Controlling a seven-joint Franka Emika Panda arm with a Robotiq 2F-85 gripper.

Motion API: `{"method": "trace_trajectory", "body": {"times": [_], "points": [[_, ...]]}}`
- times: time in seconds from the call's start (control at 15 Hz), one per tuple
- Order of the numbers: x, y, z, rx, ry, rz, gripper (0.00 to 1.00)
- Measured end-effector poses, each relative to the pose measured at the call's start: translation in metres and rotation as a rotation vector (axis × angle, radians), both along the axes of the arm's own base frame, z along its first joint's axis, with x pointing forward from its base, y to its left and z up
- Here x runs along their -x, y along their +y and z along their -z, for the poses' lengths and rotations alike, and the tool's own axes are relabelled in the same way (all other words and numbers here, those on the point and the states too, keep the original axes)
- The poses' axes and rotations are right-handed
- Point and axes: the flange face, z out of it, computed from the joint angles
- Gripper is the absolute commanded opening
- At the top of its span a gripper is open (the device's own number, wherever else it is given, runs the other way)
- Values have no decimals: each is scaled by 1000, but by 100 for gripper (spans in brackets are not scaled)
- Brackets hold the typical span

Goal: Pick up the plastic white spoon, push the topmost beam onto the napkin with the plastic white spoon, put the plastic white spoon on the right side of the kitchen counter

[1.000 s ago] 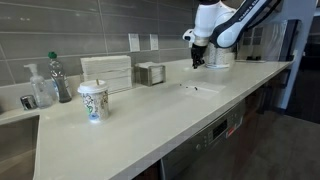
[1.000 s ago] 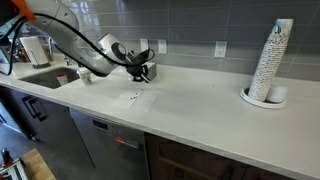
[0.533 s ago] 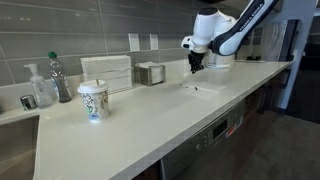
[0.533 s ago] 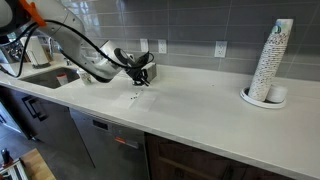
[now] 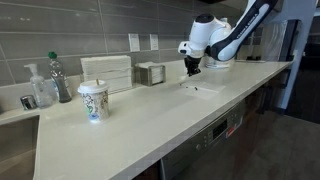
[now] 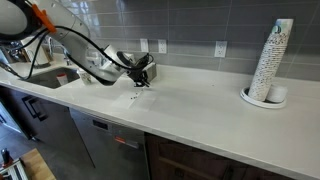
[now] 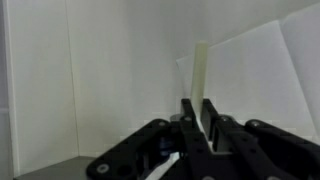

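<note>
My gripper (image 7: 197,125) is shut on the plastic white spoon (image 7: 200,75), whose pale strip sticks out past the fingertips in the wrist view. In both exterior views the gripper (image 5: 190,68) (image 6: 143,79) hangs just above the kitchen counter (image 5: 150,125) (image 6: 200,110), near the wall. A few tiny dark pieces (image 5: 196,88) (image 6: 133,97) lie on the counter just in front of it; they are too small to tell apart as beams. A paler flat sheet, seemingly the napkin (image 7: 262,80), lies beyond the spoon in the wrist view.
A paper cup (image 5: 93,101), a white ribbed dispenser (image 5: 106,72), a small box (image 5: 151,73) and bottles (image 5: 60,78) stand along the counter by the sink (image 5: 15,140). A tall stack of cups (image 6: 270,62) stands at the counter's far end.
The gripper, holding the spoon, has moved slightly sideways along the wall and a little lower toward the counter. Nothing else has moved.
</note>
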Motion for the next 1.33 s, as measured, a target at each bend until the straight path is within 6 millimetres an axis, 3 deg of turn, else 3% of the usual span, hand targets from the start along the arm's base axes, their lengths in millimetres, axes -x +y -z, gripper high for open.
{"method": "trace_trajectory", "body": {"times": [0.67,1.33], "points": [[-11,7,17,21,5,-28,3],[-10,9,20,18,12,-35,3]]}}
